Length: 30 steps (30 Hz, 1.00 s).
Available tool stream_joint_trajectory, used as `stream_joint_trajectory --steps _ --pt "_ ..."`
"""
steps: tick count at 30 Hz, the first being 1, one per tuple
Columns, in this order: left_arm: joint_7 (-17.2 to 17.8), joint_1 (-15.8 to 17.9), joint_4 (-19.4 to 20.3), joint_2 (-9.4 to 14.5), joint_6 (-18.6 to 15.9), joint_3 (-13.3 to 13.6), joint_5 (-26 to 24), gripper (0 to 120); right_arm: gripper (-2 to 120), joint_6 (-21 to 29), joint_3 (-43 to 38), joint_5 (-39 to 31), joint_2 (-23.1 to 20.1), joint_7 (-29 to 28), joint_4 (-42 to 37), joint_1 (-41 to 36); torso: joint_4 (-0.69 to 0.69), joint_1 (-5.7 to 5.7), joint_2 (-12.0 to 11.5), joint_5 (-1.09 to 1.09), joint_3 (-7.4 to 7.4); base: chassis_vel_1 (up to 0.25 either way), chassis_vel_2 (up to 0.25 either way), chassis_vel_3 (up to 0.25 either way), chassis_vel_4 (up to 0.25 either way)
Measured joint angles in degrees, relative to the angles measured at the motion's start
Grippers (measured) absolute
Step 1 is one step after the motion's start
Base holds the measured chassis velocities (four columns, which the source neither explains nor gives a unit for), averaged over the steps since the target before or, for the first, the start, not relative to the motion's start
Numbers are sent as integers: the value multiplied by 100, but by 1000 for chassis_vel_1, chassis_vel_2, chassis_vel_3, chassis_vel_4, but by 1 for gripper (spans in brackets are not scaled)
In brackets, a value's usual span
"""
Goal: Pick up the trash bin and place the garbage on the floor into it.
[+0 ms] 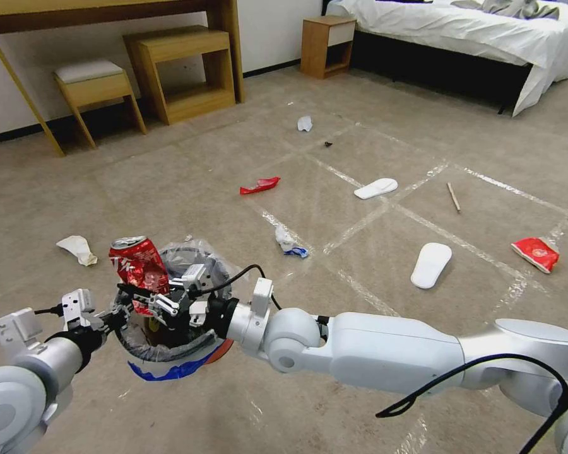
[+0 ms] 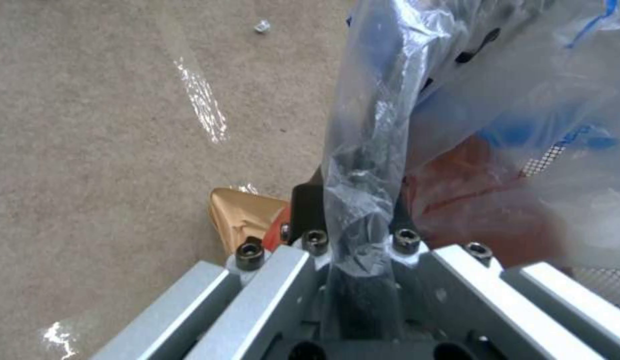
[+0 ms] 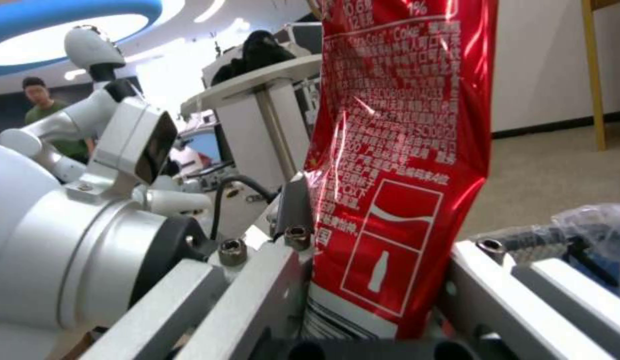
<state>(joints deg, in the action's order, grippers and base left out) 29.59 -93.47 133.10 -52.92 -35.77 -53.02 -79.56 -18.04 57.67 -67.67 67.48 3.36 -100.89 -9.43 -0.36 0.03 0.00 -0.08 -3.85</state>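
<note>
Right gripper point(image 1: 146, 301) holding crushed red can point(image 1: 138, 263) over trash bin point(image 1: 170, 353)

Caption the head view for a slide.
Right gripper holds a crushed red can over the trash bin gripped by the left gripper.

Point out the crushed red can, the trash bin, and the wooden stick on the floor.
crushed red can point(image 1: 139, 263): head view, on its dented red side.
trash bin point(image 1: 170, 353): head view, on its near rim.
wooden stick point(image 1: 454, 197): head view, on its middle.

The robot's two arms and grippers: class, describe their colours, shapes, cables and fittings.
Both arms are rounded, glossy white-and-silver shells with black wrist collars. The right gripper and left gripper have grey metal fingers fixed with black bolts, white boxy wrist modules and loose black cables.
</note>
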Motion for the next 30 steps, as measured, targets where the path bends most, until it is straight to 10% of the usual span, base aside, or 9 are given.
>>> stream_joint_trajectory --steps 30 --pt "1 -65 58 6 25 -26 -6 1 8 -115 -126 327 -107 209 509 -90 0 0 0 0 0 0 0 0 0"
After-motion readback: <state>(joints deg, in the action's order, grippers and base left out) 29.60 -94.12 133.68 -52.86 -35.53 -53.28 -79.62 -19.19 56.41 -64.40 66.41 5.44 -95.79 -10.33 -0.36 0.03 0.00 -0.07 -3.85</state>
